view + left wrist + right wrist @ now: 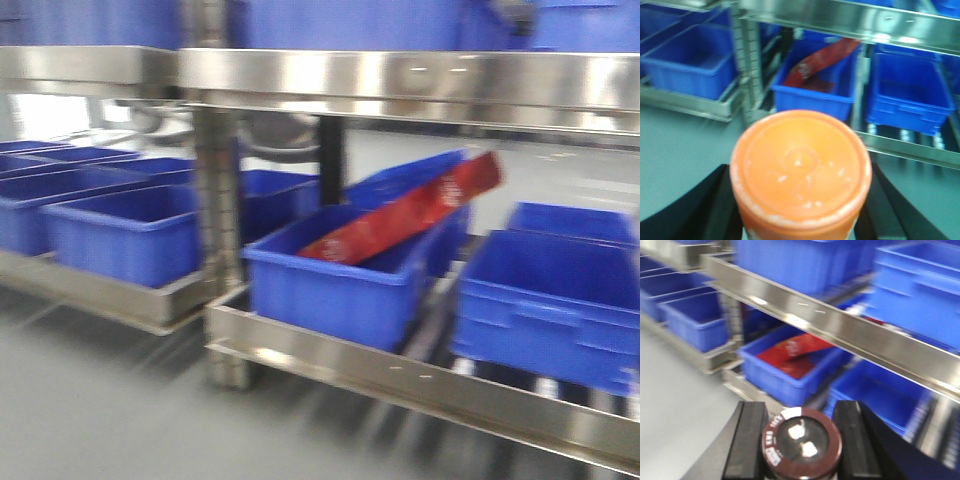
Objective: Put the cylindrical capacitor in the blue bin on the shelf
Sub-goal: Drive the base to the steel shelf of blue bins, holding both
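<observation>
Right end effector [801, 437] pinches cylindrical capacitor [802, 444]; left end effector [799, 212] pinches cropped orange jar [800, 167].

Left gripper [800, 212] is clamping an orange-lidded jar [800, 165]. Its black fingers [705, 212] are sitting against the jar's left and right sides.

Right gripper [801, 445] is gripping the capacitor [802, 437]. Two black pads [747, 442] are pressing on it, one on each side, with its terminal end facing the wrist camera.

Both wrists are pointing forward.
</observation>
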Robot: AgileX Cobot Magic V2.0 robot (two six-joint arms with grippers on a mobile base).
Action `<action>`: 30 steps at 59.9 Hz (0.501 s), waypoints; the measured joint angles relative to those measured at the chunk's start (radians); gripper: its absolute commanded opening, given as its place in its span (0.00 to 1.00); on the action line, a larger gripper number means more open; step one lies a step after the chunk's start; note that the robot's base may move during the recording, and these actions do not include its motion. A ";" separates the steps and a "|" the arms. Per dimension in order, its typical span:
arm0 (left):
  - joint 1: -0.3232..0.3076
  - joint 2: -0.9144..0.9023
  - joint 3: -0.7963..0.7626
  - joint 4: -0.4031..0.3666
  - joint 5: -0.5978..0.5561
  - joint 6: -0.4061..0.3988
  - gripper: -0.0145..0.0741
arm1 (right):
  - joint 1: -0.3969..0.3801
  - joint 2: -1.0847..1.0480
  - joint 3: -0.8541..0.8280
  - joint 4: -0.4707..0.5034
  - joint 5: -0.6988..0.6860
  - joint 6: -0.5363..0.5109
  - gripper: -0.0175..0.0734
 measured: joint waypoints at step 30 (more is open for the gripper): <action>0.000 0.000 0.000 0.000 0.000 0.000 0.04 | 0.000 0.000 0.000 0.000 0.000 0.000 0.05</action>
